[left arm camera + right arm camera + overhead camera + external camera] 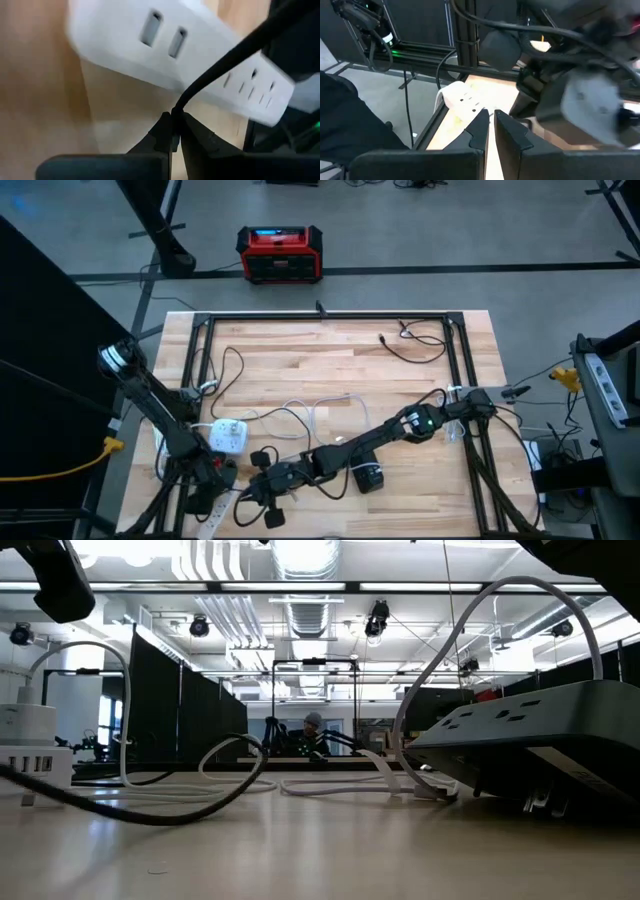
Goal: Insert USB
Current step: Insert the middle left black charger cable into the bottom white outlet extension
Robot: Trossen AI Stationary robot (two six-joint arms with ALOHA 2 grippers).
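Observation:
A white power strip (200,55) with two USB ports (164,35) and a row of sockets lies on the wooden table just beyond my left gripper (175,120). That gripper is shut on a thin black cable (225,55); the cable's plug is hidden. In the high view my left gripper (213,472) is at the table's near left corner. My right gripper (262,485) reaches across to the same corner, shut, with nothing between its fingers (479,125). The strip (462,100) lies ahead of it. My left gripper pinches the black cable (176,111) between its two fingertips, coming at it slanting down from above. From the fingertips the cable runs away in front of the power strip, lifted off the table there. Which end of the cable is in the fingers does not show.
A white charger block (228,435) lies on the table just beyond the left gripper. White cables (320,412) and black cables (415,345) loop over the table. A black metal frame (330,317) rims it. A black power hub lies under the right arm.

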